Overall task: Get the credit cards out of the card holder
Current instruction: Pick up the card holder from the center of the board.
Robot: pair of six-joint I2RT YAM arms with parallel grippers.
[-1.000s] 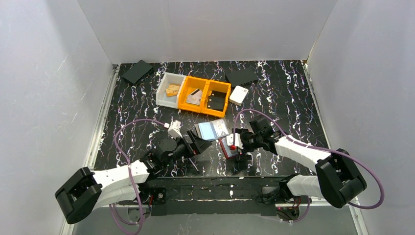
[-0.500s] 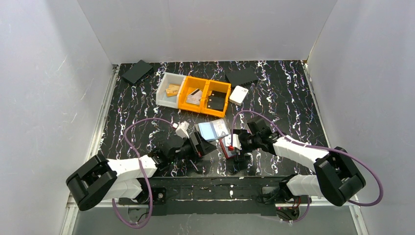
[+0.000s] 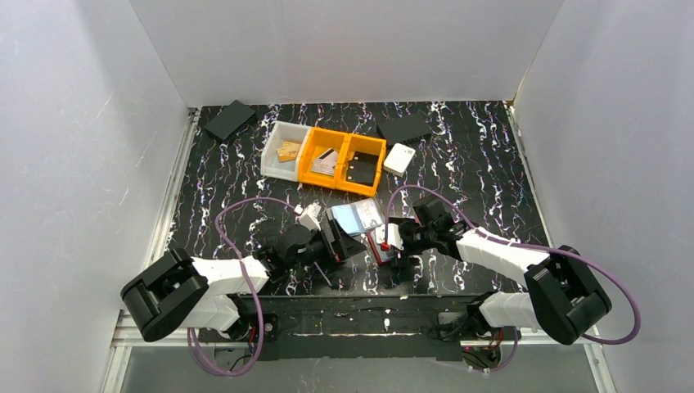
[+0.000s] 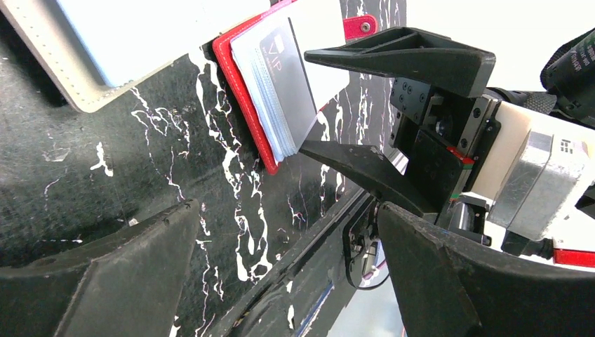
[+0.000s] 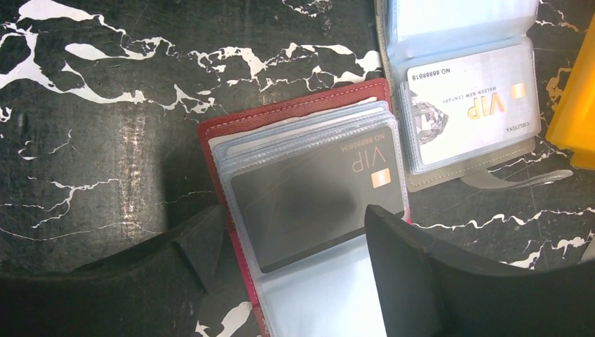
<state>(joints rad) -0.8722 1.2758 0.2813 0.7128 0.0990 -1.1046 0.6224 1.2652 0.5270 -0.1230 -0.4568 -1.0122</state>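
Note:
A red card holder (image 5: pixel 210 151) lies open on the table, its clear sleeves holding a dark grey VIP card (image 5: pixel 316 193). It also shows in the top view (image 3: pixel 379 246) and the left wrist view (image 4: pixel 242 98). Beside it lies an open grey card holder (image 5: pixel 484 172) with a silver-white VIP card (image 5: pixel 470 105). My right gripper (image 5: pixel 295 281) is open, one finger on each side of the red holder's sleeves. My left gripper (image 4: pixel 281 281) is open and empty, low over the table just left of the red holder. In the top view the two grippers, left (image 3: pixel 337 241) and right (image 3: pixel 396 246), face each other.
A white bin (image 3: pixel 285 150) and two orange bins (image 3: pixel 342 160) with cards stand behind the holders; an orange bin corner (image 5: pixel 575 133) is close to the grey holder. A white box (image 3: pixel 399 158) and two black flat pieces (image 3: pixel 229 119) (image 3: pixel 403 128) lie farther back.
My left arm has reached rightward and lower, bringing its open gripper close to the red card holder. My right gripper has hardly moved.

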